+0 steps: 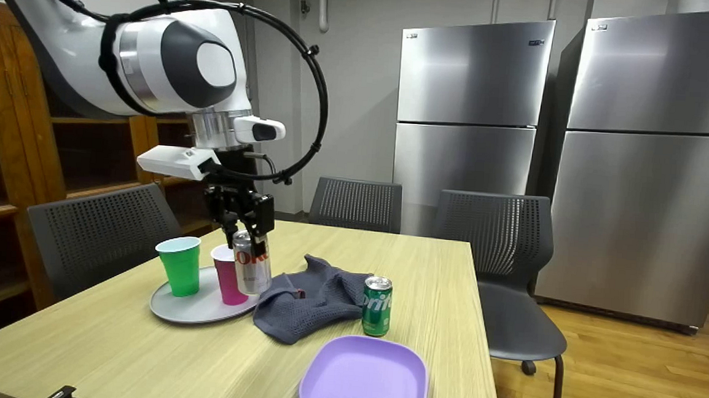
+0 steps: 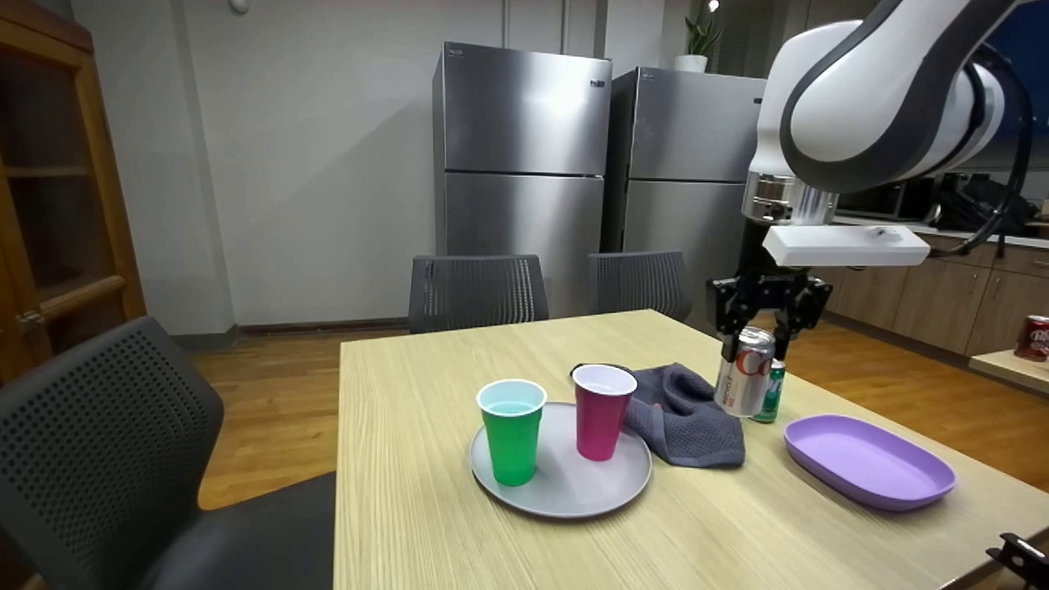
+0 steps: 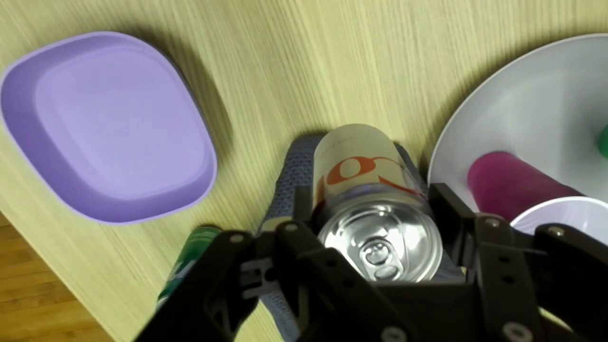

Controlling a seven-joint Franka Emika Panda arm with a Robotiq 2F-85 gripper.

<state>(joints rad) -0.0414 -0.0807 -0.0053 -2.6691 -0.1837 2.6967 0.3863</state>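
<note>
My tool (image 2: 754, 345) pinches the silver can (image 3: 373, 199), raised near the cloth (image 1: 321, 296). Beside that cloth, the green can (image 1: 377, 307) stands upright.

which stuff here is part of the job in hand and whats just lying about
Part of the job:
gripper
silver can, gripped

Likely just lying about, none of it held:
green cup and pink cup, both standing on the grey plate
dark cloth
green can
purple dish
</note>
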